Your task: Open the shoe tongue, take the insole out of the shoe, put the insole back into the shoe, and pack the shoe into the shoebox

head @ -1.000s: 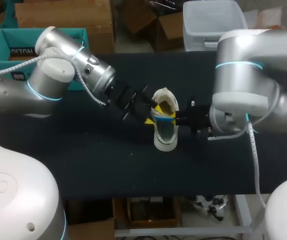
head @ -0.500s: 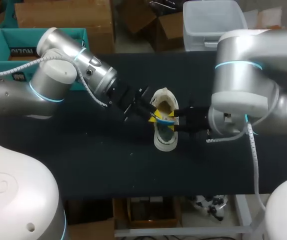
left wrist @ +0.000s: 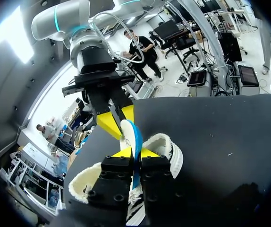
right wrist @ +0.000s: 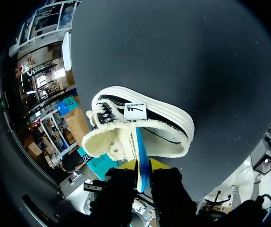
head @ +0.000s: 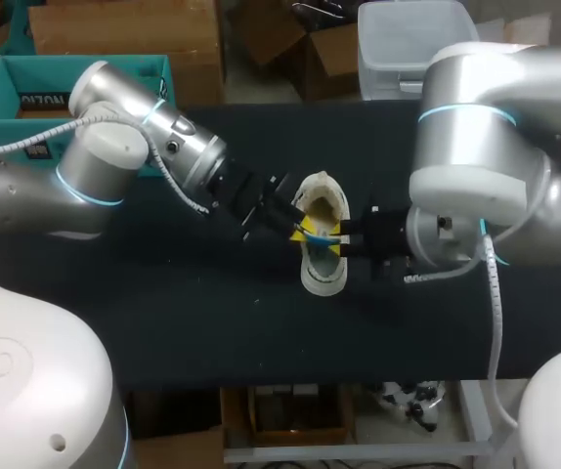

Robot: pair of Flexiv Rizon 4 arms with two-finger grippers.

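A cream fleece-lined shoe (head: 323, 276) with a black and white side lies in the middle of the dark table. A thin blue and white insole (head: 322, 235) stands on edge above its opening. My left gripper (head: 303, 230) comes in from the left and is shut on the insole (left wrist: 135, 137). From the right, my right gripper (head: 337, 237) is closing on the same insole (right wrist: 138, 142). In the left wrist view the left gripper (left wrist: 131, 152) pinches the blue edge over the shoe (left wrist: 166, 146), with the right gripper (left wrist: 119, 124) just ahead. The right gripper (right wrist: 142, 166) sits just above the shoe (right wrist: 145, 118).
A teal open box (head: 26, 93) stands at the back left, partly hidden by my left arm. Bare black table top (head: 212, 322) stretches around the shoe on all sides, up to the front edge.
My left gripper has closed on the insole. My right gripper has opened, shifted slightly left and is now closing on the insole again.
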